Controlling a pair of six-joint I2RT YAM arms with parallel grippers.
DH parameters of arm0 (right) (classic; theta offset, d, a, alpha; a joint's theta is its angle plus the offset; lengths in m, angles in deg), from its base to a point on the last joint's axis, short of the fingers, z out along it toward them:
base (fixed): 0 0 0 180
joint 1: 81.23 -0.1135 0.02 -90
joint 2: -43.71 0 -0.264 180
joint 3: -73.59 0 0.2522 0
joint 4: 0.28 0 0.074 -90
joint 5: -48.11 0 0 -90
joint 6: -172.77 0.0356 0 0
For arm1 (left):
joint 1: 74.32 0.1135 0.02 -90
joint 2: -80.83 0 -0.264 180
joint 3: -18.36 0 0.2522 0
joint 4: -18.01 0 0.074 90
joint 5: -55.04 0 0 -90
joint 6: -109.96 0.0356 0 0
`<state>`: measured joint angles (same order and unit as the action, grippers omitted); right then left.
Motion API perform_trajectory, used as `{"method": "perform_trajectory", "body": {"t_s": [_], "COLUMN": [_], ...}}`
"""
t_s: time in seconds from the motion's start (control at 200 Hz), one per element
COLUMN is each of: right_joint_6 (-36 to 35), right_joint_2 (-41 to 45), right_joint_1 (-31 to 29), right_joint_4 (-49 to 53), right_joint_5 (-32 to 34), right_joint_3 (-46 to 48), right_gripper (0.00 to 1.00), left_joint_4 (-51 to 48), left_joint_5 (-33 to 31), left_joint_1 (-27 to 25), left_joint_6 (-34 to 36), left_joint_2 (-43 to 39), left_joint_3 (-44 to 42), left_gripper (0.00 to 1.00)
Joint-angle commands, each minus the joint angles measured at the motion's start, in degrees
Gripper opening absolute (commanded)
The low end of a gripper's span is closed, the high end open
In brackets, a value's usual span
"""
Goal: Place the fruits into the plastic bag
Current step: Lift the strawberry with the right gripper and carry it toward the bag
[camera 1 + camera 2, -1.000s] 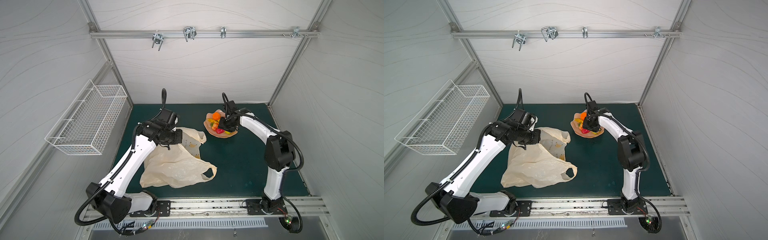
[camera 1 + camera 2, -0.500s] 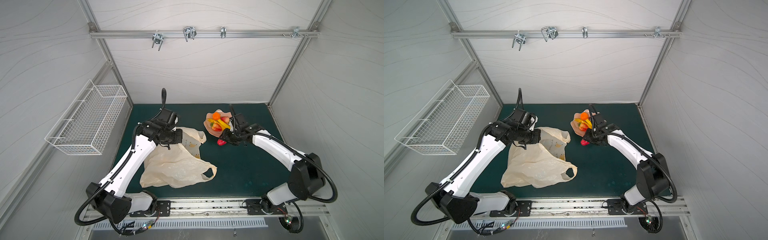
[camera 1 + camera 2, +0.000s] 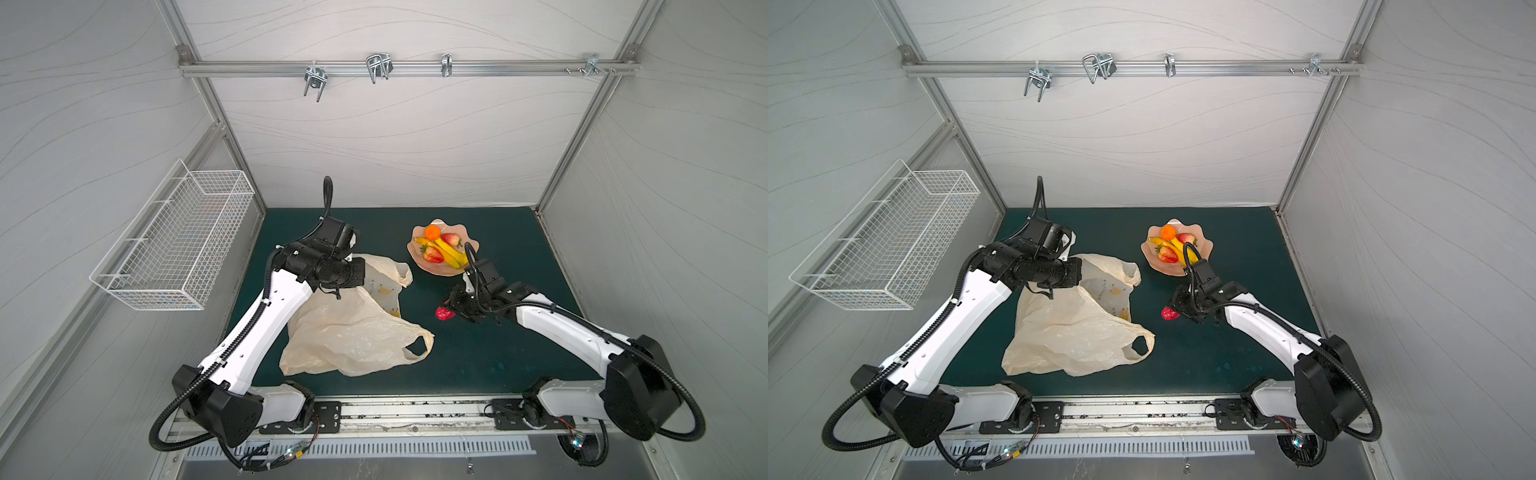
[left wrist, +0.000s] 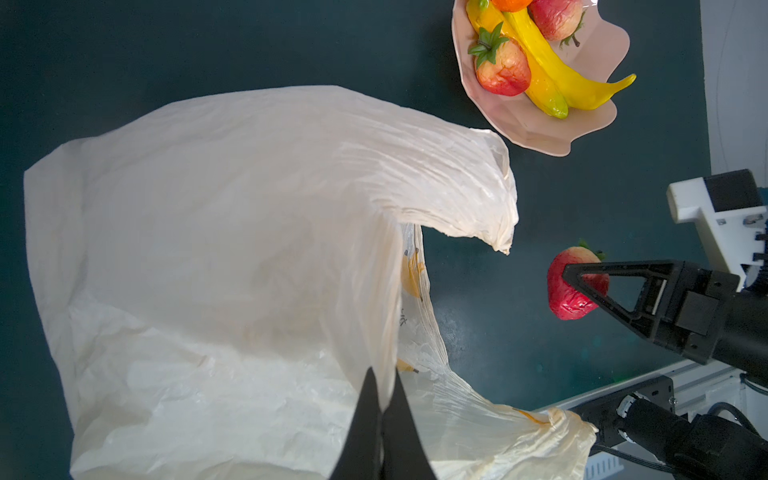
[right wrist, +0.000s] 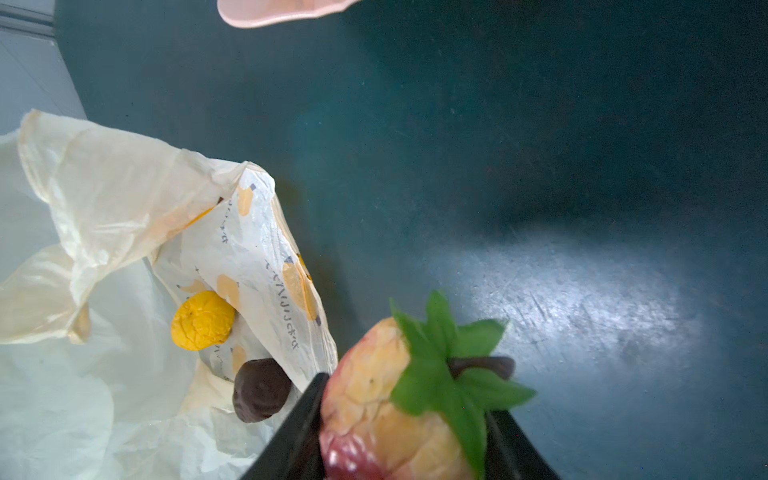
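Red green-topped strawberry (image 4: 565,301) clamped in my right gripper (image 5: 405,419) beside plastic bag (image 3: 349,332); left gripper (image 4: 382,399) pinches its rim; orange (image 5: 203,321), brown ball (image 5: 261,390) inside.

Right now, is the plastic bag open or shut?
Open: the left gripper holds the plastic bag up by its upper layer, and the right wrist view shows a yellow-orange fruit and dark ball inside.
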<state>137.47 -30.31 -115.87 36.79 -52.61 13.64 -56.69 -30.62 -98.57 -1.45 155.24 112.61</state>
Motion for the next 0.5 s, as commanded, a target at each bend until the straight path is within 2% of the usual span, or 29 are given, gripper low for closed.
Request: {"method": "perform_trajectory", "body": {"t_s": [0.0, 0.235, 0.495], "right_joint_6": [3.44, 8.47, 12.91], "right_joint_2": [1.34, -0.62, -6.88], "right_joint_1": [-0.28, -1.75, -5.71], "right_joint_4": [-7.57, -18.08, -26.86], "right_joint_5": [-3.83, -8.28, -13.28], "right_joint_3": [1.94, 5.07, 3.78], "right_gripper": [0.40, 0.40, 0.40], "left_joint_4": [0.65, 0.66, 1.01], "left_joint_5": [0.82, 1.23, 2.22], "left_joint_1": [0.34, 0.39, 0.39], "left_joint_6": [-0.04, -0.12, -0.56], "left_joint_2": [0.41, 0.21, 0.31], "left_joint_3": [1.21, 0.98, 1.06], "left_gripper": [0.00, 0.00, 0.00]}}
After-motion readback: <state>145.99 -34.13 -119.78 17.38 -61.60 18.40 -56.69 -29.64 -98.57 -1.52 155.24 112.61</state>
